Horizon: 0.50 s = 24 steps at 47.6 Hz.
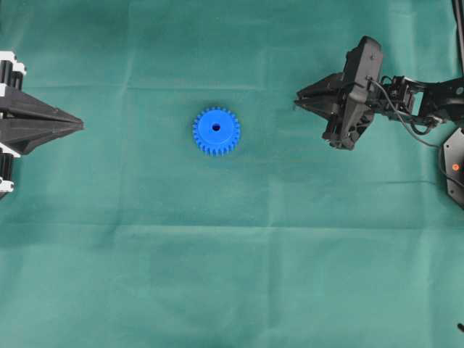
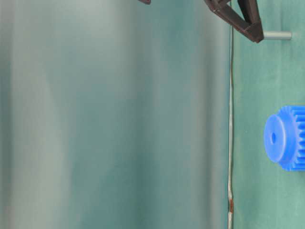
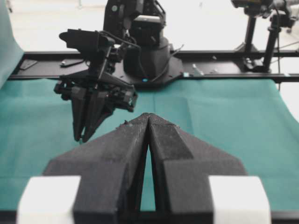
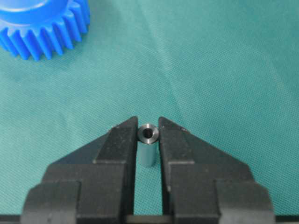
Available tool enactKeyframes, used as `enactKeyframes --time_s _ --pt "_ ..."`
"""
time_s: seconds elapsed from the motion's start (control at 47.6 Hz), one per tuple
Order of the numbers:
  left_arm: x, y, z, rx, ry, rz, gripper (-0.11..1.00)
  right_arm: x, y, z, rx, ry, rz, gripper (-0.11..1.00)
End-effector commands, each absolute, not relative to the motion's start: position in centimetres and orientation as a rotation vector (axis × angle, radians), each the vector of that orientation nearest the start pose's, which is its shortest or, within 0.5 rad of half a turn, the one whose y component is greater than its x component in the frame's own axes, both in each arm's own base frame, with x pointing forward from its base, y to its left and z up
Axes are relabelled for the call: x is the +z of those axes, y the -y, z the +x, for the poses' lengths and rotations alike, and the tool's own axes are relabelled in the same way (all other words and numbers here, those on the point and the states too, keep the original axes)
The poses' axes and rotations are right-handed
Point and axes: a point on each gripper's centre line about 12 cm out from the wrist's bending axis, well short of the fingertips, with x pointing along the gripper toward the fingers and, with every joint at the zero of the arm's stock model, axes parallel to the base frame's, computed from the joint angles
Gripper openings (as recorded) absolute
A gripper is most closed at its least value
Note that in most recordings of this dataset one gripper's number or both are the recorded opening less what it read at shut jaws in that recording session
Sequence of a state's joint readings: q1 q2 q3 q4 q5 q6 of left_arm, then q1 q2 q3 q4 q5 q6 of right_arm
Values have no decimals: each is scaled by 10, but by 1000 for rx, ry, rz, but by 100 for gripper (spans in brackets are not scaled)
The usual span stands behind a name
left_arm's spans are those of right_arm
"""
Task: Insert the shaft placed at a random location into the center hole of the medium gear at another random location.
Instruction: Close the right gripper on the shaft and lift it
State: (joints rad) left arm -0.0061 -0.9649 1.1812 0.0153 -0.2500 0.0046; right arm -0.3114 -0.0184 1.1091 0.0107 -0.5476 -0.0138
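The small grey shaft (image 4: 148, 149) stands upright on the green cloth between the fingers of my right gripper (image 4: 148, 123), which is shut on its upper end. In the table-level view the shaft (image 2: 276, 35) sticks out past the fingertips (image 2: 255, 34). From overhead it is hidden under the right gripper (image 1: 299, 101). The blue medium gear (image 1: 216, 131) lies flat mid-table, well left of that gripper, with its dark center hole (image 1: 216, 127) facing up and uncovered. My left gripper (image 1: 78, 125) rests at the left edge, shut and holding nothing.
Green cloth (image 1: 232, 275) covers the whole table, with faint fold creases. The right arm's base and cables (image 1: 453, 163) sit at the right edge. In the right wrist view the gear (image 4: 42, 23) lies at the upper left, apart from the jaws.
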Motion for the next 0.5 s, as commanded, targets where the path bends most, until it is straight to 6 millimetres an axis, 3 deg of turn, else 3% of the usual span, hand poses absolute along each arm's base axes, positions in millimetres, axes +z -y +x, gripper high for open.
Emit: enactKeyframes --time_s 0.0,0.315,0.483 --pt "294 2 201 -12 51 24 0 107 93 284 -308 -519 68 13" --pt "294 2 201 -12 52 24 0 111 93 285 -310 -507 70 13" --pt "295 2 201 -12 55 22 0 134 94 287 -312 -477 72 13"
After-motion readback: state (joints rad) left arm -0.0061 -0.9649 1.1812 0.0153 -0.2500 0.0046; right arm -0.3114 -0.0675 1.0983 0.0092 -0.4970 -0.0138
